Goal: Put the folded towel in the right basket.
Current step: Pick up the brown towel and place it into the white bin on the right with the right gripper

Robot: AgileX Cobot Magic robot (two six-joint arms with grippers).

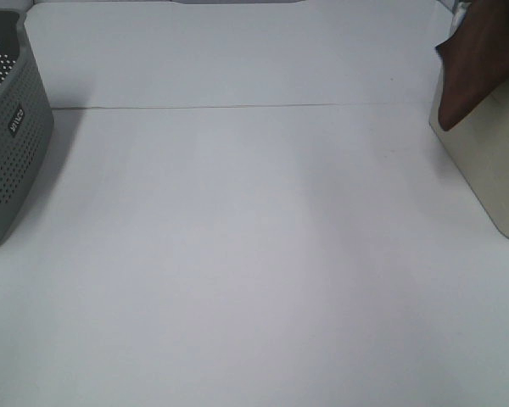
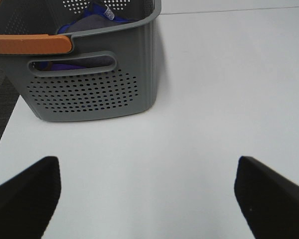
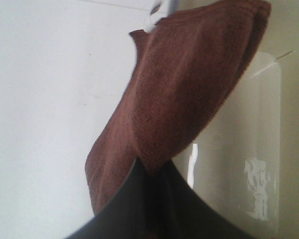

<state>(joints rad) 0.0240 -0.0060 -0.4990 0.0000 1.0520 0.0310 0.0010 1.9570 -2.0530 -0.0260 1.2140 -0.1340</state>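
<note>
The folded towel [image 1: 479, 59] is dark brown and hangs at the far right of the exterior high view, from my right gripper, beside the near upper edge of the right basket [image 1: 492, 161], a cream plastic bin. In the right wrist view my right gripper [image 3: 152, 174] is shut on the towel [image 3: 189, 84], which hangs beside the basket's pale wall [image 3: 249, 149]. My left gripper [image 2: 147, 164] is open and empty above the white table, a short way from the grey basket. Neither gripper shows in the exterior high view.
A grey perforated basket [image 1: 8, 144] stands at the left edge of the white table [image 1: 254, 254]. In the left wrist view the grey basket [image 2: 89, 89] has an orange handle [image 2: 30, 44] and holds blue and grey cloth [image 2: 87, 22].
</note>
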